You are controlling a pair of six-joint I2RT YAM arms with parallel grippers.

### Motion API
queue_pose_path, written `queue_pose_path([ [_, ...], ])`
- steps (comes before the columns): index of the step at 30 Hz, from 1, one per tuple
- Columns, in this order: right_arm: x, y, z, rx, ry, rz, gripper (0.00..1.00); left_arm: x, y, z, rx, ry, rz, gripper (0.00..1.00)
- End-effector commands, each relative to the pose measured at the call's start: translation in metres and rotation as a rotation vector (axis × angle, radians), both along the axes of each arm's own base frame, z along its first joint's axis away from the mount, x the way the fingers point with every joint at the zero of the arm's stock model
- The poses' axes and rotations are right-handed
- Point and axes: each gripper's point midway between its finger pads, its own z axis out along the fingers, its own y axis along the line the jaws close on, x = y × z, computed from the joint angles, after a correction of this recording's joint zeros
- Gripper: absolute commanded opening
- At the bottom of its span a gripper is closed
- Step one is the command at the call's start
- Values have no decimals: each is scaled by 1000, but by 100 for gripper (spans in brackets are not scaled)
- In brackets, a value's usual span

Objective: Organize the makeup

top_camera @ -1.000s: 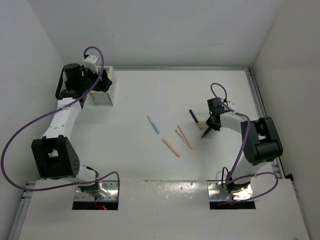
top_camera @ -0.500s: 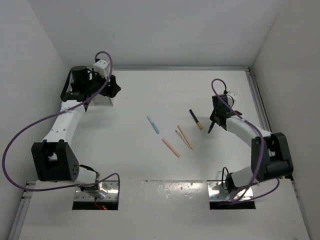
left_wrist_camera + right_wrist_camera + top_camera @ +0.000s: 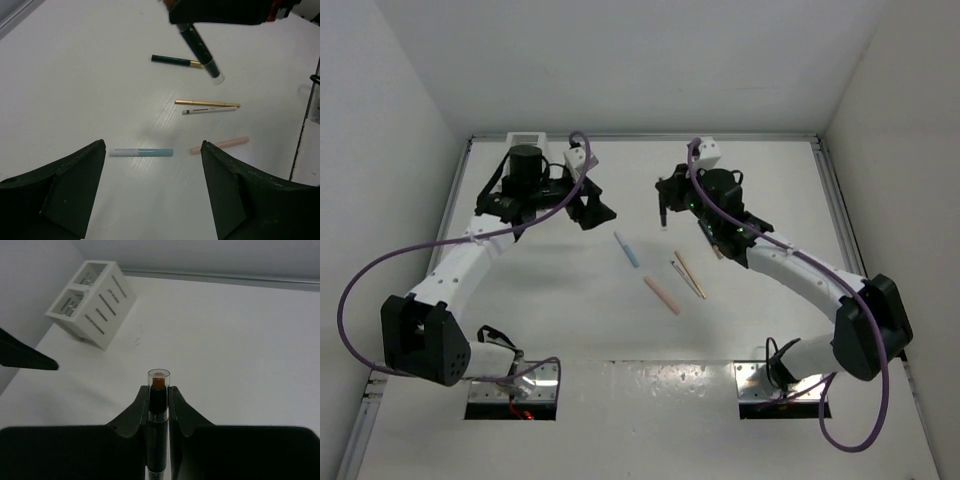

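table: white and flat. The loose makeup sticks lie near its middle.
box: white with slats, at the far left corner of the table. From the right hand it is ahead and to the left, well apart.
right hand: pinching a dark stick that has a clear cap. The stick hangs down across the fingers, up off the table.
left hand: spread wide and holding nothing. It hangs over the table.
blue stick: lies flat right under the gap of the left hand, so this hand is the nearer one. Its long way runs from one finger toward the other. I think the hand must turn before it can pinch it.
other sticks: the pink stick is just beside the blue one. The tan stick and white stick lie side by side farther out. The black and gold stick is farthest.
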Motion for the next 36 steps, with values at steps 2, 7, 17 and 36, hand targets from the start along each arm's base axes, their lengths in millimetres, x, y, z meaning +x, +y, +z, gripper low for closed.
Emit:
queue_pose_path([
  [2, -5, 51, 48, 121, -158, 129, 0, -19, -23, 8, -71, 45, -98, 83],
  [7, -13, 79, 52, 176, -176, 183, 0, -23, -44, 4, -122, 117, -141, 89],
  [17, -21, 85, 60, 279, -200, 169, 0, -16, -56, -6, -160, 133, -106, 90],
  [36, -28, 97, 37, 318, -129, 200, 0, 3, -59, -24, -164, 170, -64, 21],
])
